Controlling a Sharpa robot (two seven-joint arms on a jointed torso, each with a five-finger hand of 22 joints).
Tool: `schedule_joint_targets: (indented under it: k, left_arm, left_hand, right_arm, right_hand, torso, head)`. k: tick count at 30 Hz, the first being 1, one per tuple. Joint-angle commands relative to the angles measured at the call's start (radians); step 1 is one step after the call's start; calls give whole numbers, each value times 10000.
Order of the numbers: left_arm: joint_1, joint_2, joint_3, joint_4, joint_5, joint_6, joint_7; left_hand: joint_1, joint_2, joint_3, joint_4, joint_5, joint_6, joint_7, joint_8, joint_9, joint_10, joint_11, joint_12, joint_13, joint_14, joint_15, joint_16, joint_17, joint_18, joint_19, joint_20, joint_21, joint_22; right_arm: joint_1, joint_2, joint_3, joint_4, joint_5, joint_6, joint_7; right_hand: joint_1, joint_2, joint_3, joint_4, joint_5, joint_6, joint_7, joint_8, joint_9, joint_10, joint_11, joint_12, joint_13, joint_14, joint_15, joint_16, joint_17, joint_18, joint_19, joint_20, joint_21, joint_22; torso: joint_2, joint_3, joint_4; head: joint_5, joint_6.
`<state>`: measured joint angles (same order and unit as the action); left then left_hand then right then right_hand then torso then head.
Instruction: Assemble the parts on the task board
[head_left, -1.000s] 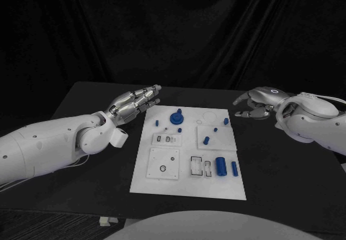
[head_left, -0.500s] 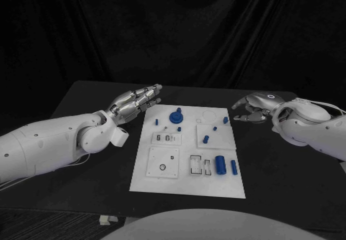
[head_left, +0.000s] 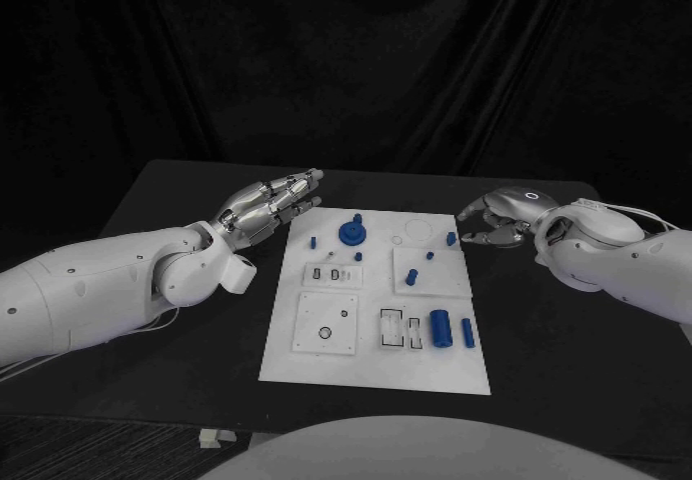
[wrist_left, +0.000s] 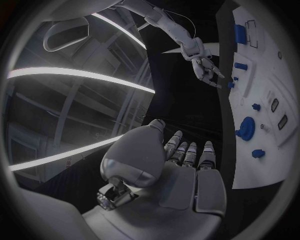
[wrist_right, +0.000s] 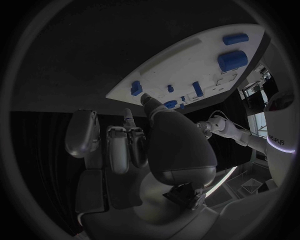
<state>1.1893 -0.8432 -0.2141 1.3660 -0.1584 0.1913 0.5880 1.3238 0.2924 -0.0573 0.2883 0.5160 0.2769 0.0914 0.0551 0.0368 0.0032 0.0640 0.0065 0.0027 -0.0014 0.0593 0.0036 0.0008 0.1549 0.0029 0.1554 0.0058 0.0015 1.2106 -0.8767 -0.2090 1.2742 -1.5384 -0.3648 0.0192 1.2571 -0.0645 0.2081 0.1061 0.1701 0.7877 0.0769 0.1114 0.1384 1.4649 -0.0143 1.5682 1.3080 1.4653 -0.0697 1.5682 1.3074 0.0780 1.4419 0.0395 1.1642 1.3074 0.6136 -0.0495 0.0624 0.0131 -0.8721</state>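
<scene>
White board (head_left: 378, 360): centred on black bench (head_left: 577, 340), bare margins all round
Left hand (head_left: 270, 208): fingers straight and apart, empty, beside board's far-left edge
Right hand (head_left: 498, 219): curled, empty, near board's far-right corner
Blue parts (head_left: 441, 330): on board

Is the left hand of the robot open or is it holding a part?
Open. The left hand hangs beside the task board with its fingers stretched out straight, and nothing lies between them or on the palm.

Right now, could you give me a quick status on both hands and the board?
Left hand open beside task board, holding nothing. Right hand curled, empty, near small blue part at board's far right edge. Nothing in the way.
</scene>
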Motion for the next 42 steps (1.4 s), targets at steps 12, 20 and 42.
schedule_joint_targets:
  k: [12, 20, 42]
  left_arm:
    - [-30, -14, 10, 48, 17, 148, 143]
    - [-35, -9, 11, 41, 17, 180, 130]
    - [-43, 3, 11, 12, 17, 279, 73]
  left_hand:
    - [53, -14, 40, 0, 38, 6, 76, 59, 16, 5, 66, -49, -10, 14, 49, -36, -8, 131, -29, 63, -58, -15]
    - [49, -12, 73, -6, 38, -6, 87, 58, 14, 5, 79, -49, -10, 14, 66, -36, -8, 133, -29, 85, -58, -15]
    - [36, -10, 103, -1, 34, 1, 120, 62, 16, 27, 118, -40, 0, 14, 89, -36, -8, 135, -29, 109, -58, -15]
  right_arm:
    - [-232, 399, 9, -536, -25, -150, 161]
    - [-283, 588, 9, -731, -27, -140, 212]
    - [-425, 908, 10, -1109, -29, 108, 200]
  right_hand:
    - [94, -4, -95, 3, 5, 114, 20, 52, 23, 1059, 10, 26, 2628, 1055, -45, 26, 2634, 22, -41, -29, -166, 1573]
    - [115, 5, -114, 18, -37, 185, 38, 87, 50, 1059, 23, 26, 2628, 1051, -33, 12, 2617, 28, -59, -20, -213, 1561]
    - [215, 47, -143, 28, 14, 378, 74, 180, 130, 1059, 56, 26, 2628, 1030, -5, -51, 2542, 50, -106, 5, -356, 1527]
  torso:
    - [-4, -4, 3]
    - [-8, -8, 8]
    - [-8, -4, 12]
  head:
    - [-1, -6]
    - [-2, -6]
    - [27, -6]
